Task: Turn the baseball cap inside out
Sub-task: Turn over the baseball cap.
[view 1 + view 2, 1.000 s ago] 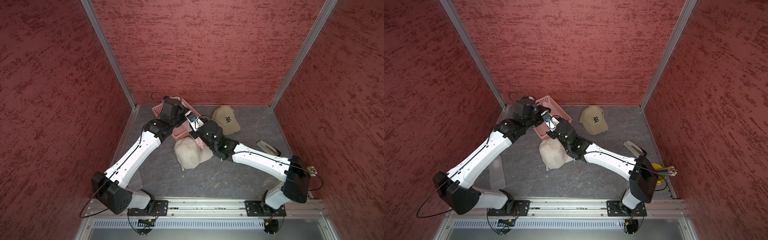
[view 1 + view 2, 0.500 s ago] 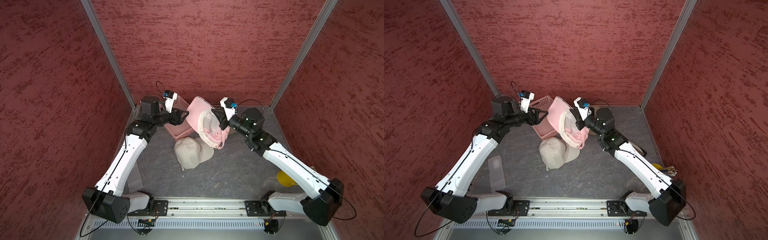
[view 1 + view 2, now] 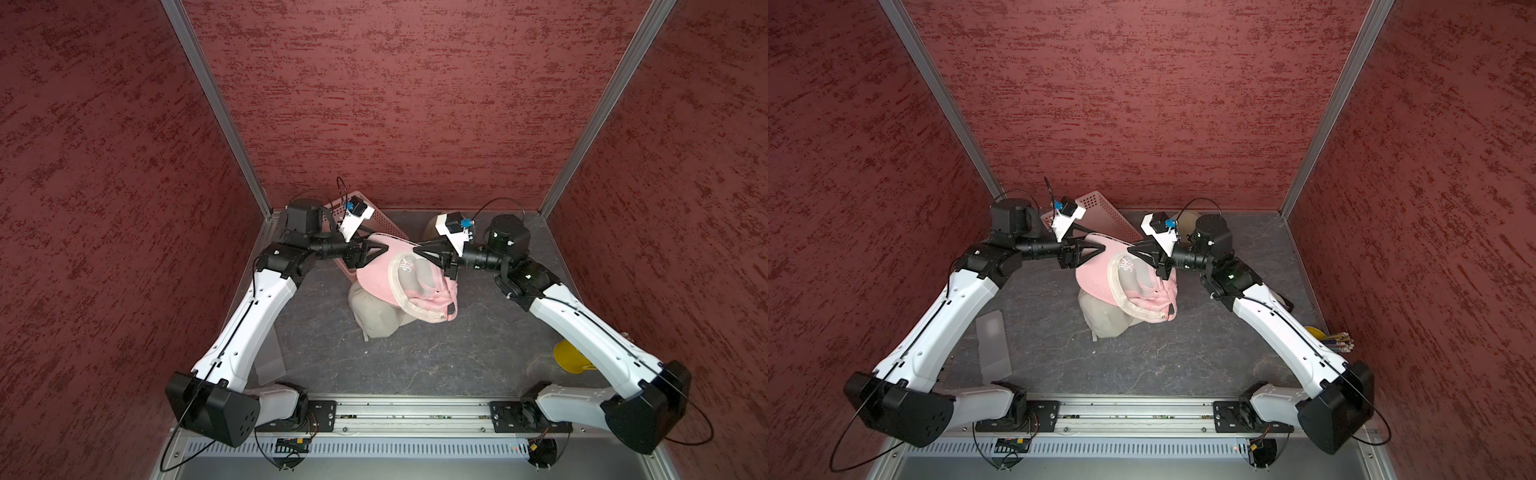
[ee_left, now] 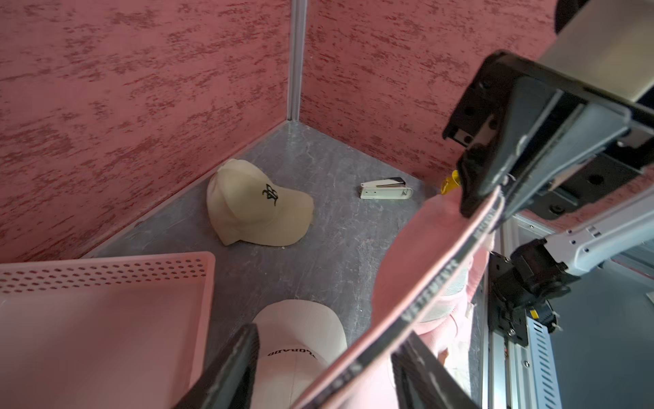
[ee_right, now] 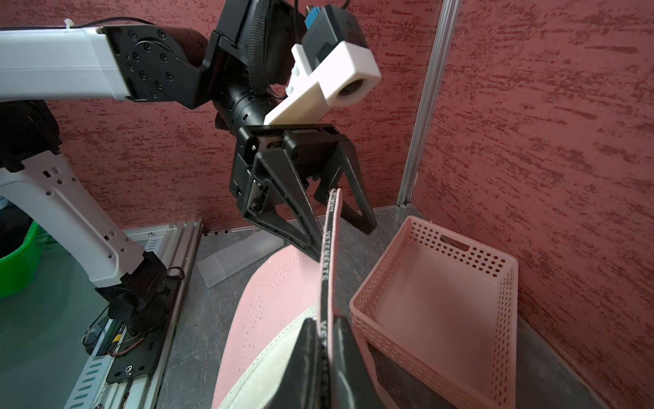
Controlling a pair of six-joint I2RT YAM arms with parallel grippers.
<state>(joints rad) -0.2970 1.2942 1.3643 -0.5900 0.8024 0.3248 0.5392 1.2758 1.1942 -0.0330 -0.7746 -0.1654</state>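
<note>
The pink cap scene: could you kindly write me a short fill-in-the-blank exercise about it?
1. The right gripper is shut on the edge of the ___ cap.
2. The fingers of the left gripper straddle that edge, standing ___.
3. The office tool lying near the beige cap is a ___.
Missing words: pink; open; stapler.

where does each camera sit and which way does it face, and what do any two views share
Top views: high over the front rail, looking down at the back wall; left arm, right arm whole, left hand and right hand at the pink cap.
Left wrist: on that arm, facing the back right corner, tan cap, stapler; own open fingers show.
Right wrist: on that arm, facing the left arm and pink basket; own fingers shut on the pink cap's edge.
Shared: both wrist views show the cap's printed edge.
</note>
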